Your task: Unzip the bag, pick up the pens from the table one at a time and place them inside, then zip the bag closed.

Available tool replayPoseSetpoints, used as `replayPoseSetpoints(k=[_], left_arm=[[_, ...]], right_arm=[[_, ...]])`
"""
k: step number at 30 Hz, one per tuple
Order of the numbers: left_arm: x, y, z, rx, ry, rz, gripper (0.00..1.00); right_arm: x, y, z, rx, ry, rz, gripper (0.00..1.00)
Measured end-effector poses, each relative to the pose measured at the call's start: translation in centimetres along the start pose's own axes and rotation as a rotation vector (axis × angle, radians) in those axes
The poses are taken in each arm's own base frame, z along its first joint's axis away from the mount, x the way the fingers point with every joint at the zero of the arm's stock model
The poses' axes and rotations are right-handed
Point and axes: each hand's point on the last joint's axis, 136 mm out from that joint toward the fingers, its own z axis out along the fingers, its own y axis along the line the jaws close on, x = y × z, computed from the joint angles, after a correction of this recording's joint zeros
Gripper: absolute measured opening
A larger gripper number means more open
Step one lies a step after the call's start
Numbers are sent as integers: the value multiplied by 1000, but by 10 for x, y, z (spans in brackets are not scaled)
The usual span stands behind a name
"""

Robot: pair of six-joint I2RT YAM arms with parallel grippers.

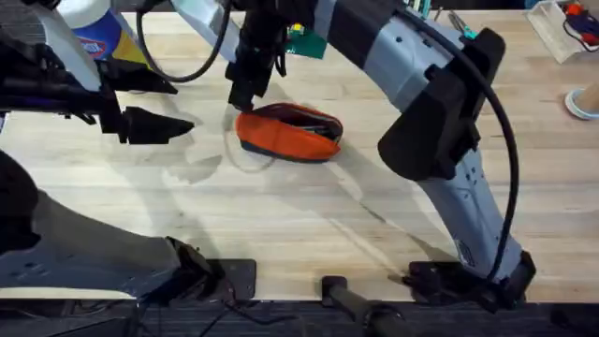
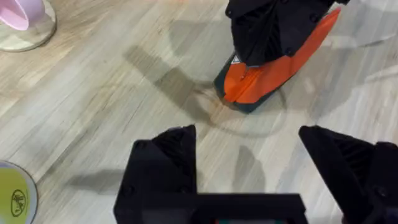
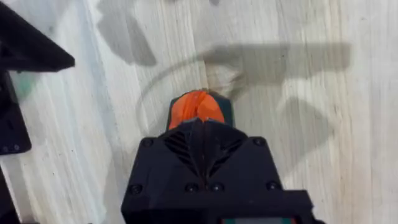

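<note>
Bag (image 1: 288,134) mid-table (image 1: 299,234), open wood around.

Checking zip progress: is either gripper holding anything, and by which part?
The right gripper is shut on the bag at its end by the zipper. The left gripper is open, holding nothing.

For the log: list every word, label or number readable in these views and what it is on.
None can be read.
Bottle, far left of the table: blue and red label, print too blurred.
Yellow disc by the left gripper: dark mark, illegible.
Bag: small white tag at its end beneath the right gripper, too small to read.
</note>
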Motion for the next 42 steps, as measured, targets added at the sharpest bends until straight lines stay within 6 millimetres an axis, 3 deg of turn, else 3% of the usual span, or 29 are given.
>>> replayPoseSetpoints(k=[10,24,33,34,35,40,42], left_arm=[[0,0,0,0,0,0,995],[0,0,0,0,0,0,995],[0,0,0,0,0,0,995],[0,0,0,0,0,0,995],[0,0,0,0,0,0,995],[0,0,0,0,0,0,995],[0,0,0,0,0,0,995]], right_arm=[[-4,-2,-3,2,-20,13,30],[-12,-16,-45,53,-91,27,32],[-12,-16,-46,54,-92,27,32],[-12,-16,-46,53,-93,29,69],[-12,-16,-46,54,-92,26,188],[-12,-16,-46,54,-93,22,905],[-12,-16,-46,54,-91,19,988]])
